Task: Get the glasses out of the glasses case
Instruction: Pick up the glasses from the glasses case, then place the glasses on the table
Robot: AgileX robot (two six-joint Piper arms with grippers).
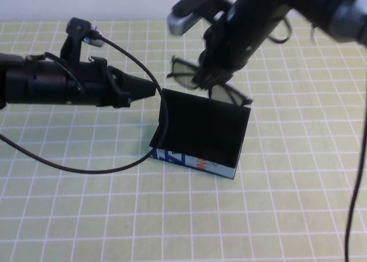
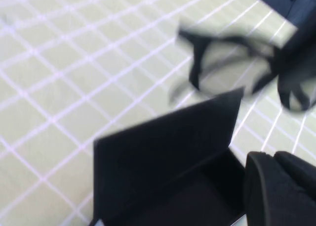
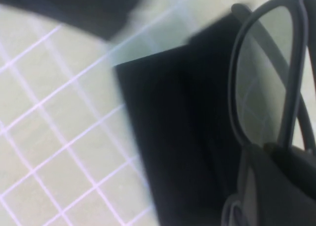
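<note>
The glasses case [image 1: 200, 130] stands open at the middle of the mat, black inside, its pale printed front side facing me. It also shows in the left wrist view [image 2: 163, 152] and the right wrist view [image 3: 168, 127]. My right gripper [image 1: 205, 77] is shut on the black glasses [image 1: 183, 73] and holds them in the air above the case's far edge, clear of the box. The glasses also show in the left wrist view [image 2: 227, 63] and the right wrist view [image 3: 264, 72]. My left gripper [image 1: 151, 89] is shut, its tip in the air above and just left of the case's far left corner.
A green mat with a white grid [image 1: 86, 216] covers the table. A black cable [image 1: 97, 170] loops from the left arm down to the case's front left corner. Another cable [image 1: 356, 187] hangs at the right edge.
</note>
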